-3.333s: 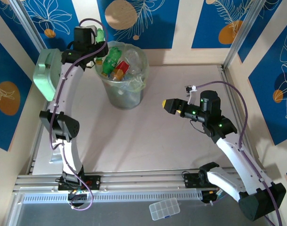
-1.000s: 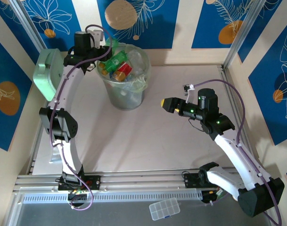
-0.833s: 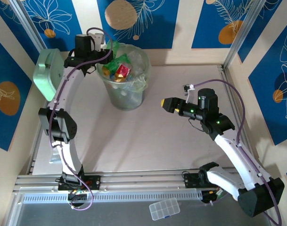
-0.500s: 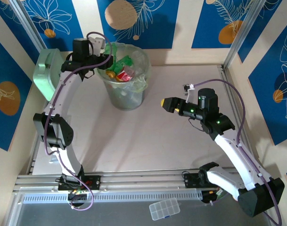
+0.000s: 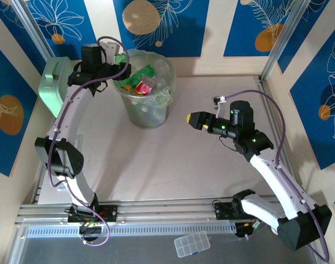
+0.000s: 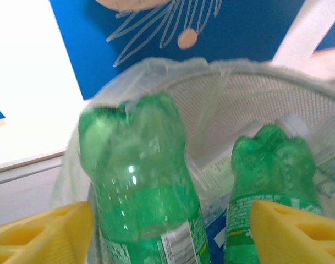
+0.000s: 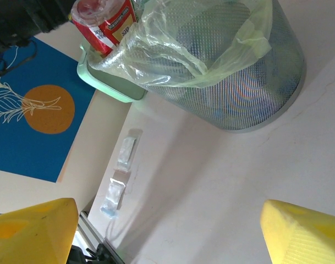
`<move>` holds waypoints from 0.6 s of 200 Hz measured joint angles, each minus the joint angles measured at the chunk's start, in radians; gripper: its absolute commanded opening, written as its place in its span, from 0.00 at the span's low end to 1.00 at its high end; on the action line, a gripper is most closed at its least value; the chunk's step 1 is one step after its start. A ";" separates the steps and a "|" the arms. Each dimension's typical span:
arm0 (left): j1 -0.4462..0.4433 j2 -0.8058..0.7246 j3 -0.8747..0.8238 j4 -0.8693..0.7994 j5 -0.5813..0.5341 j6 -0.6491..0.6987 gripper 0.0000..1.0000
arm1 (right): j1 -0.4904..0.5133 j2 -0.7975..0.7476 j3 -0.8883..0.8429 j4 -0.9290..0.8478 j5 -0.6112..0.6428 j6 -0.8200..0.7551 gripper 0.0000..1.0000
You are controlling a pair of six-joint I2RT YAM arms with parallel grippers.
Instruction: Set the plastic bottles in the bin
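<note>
Plastic bottles (image 5: 139, 83) lying heaped in the bin (image 5: 148, 115), looking nearly done. Hovering at the rim, left tool (image 6: 167, 220) gaping around one green bottle (image 6: 137, 181). Idling over the bench (image 5: 200, 165), right tool (image 7: 167, 212) gaping empty.

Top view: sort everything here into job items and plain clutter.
Job:
- bin
- plastic bottles piled in it
- green bottle at its rim

Clutter:
- mint-green box beside the bin
- clear compartment case at the near edge
- small packets on the table
</note>
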 measured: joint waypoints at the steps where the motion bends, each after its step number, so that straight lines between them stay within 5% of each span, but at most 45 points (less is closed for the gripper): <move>1: 0.000 -0.001 0.000 0.001 -0.001 -0.002 0.80 | 0.000 0.001 0.000 0.000 0.000 0.000 0.86; 59: -0.003 0.093 0.196 0.017 -0.099 -0.047 0.77 | 0.020 0.033 0.006 0.000 0.011 0.000 0.86; 120: -0.014 0.221 0.235 0.003 -0.111 -0.047 0.53 | 0.023 0.033 0.010 -0.001 0.023 0.000 0.86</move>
